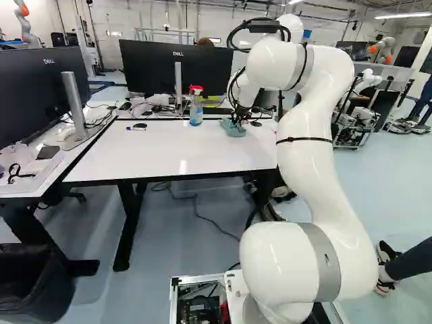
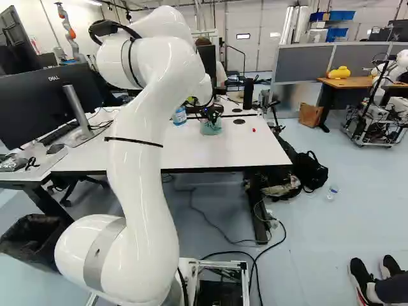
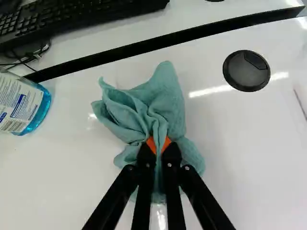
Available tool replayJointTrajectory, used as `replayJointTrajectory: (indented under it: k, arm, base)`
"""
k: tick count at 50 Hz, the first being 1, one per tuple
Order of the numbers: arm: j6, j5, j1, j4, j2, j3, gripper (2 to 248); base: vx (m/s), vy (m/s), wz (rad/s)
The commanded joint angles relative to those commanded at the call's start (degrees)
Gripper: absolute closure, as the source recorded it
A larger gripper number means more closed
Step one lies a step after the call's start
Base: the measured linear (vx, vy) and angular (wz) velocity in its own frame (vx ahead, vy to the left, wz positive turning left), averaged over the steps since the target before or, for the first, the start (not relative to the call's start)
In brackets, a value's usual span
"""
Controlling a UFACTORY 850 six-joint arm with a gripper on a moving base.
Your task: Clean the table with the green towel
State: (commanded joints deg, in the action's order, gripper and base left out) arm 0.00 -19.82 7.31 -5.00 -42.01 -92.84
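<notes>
Room: smooth pale-blue floor [image 2: 319, 223]; pale wall [image 2: 255, 38] behind. Table [image 1: 169, 148]: 1, with a flat, glossy white top, straight black edging and streaks of reflected light.

Green towel [image 3: 165, 93]: 1, blue-green, soft matte cloth, bunched into an irregular heap. Folds gather tightly at the grip; beyond it, 1 broad rounded lobe and 1 smaller pointed corner stand out, with loose creases between. Further cloth bulges at both sides of the fingers. Location: at the table's far part, near the spray bottle.

Gripper [image 2: 210, 117]: 1, black, pointing down at the table. In the wrist view, its 2 slim fingers are clamped on the green towel, a narrow ridge of cloth pinched between the orange pads [image 3: 150, 143].

Spray bottle [image 1: 196, 111]: 1, clear plastic, blue liquid, printed white label, red-and-white trigger head; upright, apart from the towel. Cable cover [image 3: 246, 71]: 1, round, black, smooth, with a notched insert, set in the tabletop. Marker [image 1: 136, 129]: 1, slender, lying flat. Small red object [image 2: 254, 130]: 1, on the table; too small to identify. Keyboard [image 3: 72, 19]: 1, black, rows of keys, past the black edging.
</notes>
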Motion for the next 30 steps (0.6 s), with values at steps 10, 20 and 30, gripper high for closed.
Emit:
replayJointTrajectory:
  k: [10, 20, 30]
  arm:
    - [0.0, 0.0, -1.0, 0.0, -1.8, -2.6, 221]
    - [0.0, 0.0, -2.3, 0.0, -2.7, -4.0, 221]
    - [0.0, 0.0, -3.6, 0.0, -2.2, -3.2, 221]
  base:
    - [0.0, 0.0, 0.0]
    - [0.0, 0.0, 0.0]
    - [0.0, 0.0, 0.0]
